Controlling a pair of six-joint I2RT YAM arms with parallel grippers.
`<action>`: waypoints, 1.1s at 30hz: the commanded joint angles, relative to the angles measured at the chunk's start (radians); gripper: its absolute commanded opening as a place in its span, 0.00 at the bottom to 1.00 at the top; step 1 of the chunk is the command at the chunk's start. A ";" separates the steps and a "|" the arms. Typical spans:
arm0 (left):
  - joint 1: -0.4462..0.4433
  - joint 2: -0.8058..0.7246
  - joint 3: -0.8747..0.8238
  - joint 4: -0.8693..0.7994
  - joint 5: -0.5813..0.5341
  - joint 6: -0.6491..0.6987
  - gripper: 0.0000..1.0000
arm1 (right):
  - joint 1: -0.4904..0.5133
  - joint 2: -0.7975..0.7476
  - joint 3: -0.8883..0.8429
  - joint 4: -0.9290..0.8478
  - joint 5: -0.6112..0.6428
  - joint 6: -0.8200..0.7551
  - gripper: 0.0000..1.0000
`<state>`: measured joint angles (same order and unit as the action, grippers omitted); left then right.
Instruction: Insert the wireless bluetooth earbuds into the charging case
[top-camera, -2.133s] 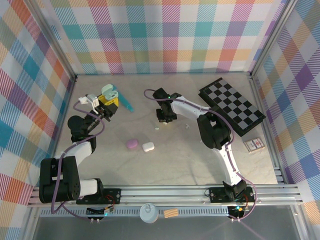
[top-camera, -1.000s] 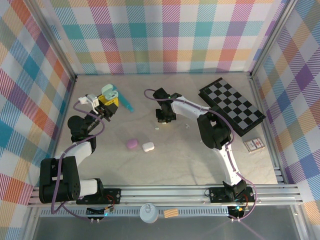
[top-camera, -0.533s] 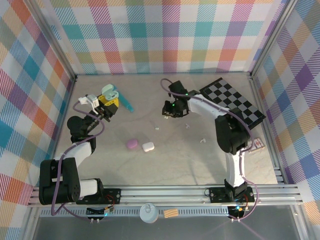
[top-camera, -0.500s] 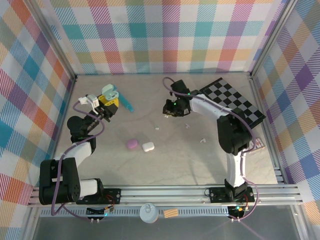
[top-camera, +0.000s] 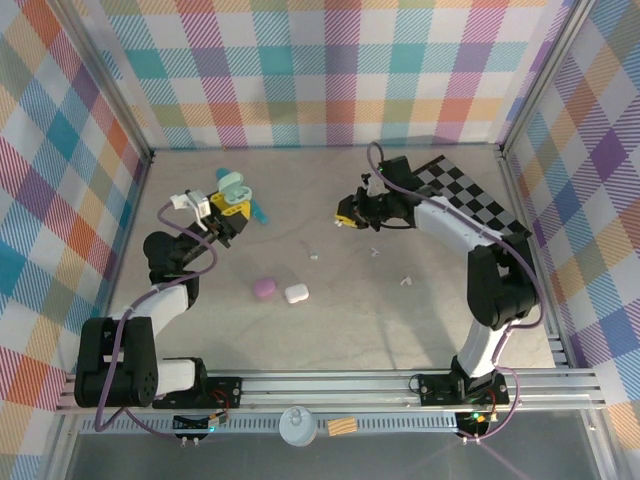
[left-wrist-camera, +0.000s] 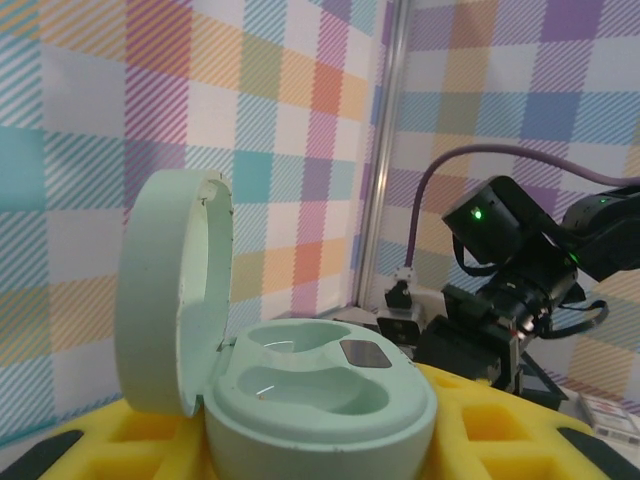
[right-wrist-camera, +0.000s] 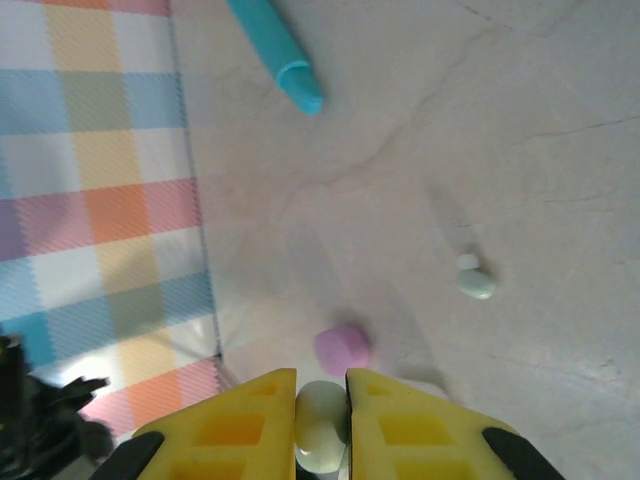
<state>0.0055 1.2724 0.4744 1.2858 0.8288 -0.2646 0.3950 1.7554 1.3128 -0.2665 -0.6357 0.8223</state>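
Inside your closed right end effector (right-wrist-camera: 321, 388) sits a pale green plastic earbud (right-wrist-camera: 322, 430), likely light and slippery, best pinched mid-body, while your left end effector (top-camera: 228, 200) clamps the open pale green plastic case (left-wrist-camera: 320, 390).

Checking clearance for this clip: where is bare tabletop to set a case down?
Bare: the wide near strip between the purple case, white case and the front rail; also the far strip between the teal stick and the right tool. Crowded: mid-table, around the loose earbuds.
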 joint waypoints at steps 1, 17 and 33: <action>-0.032 -0.008 0.015 0.043 0.029 0.029 0.39 | -0.032 -0.066 -0.060 0.132 -0.135 0.094 0.18; -0.209 0.000 0.069 -0.091 0.038 0.127 0.39 | -0.080 -0.172 -0.214 0.447 -0.268 0.319 0.17; -0.364 0.149 0.196 -0.044 0.107 0.102 0.39 | -0.013 -0.333 -0.144 0.245 -0.303 0.019 0.18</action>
<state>-0.3389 1.4113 0.6323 1.1812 0.8978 -0.1677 0.3580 1.4563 1.1160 0.0227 -0.9108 0.9310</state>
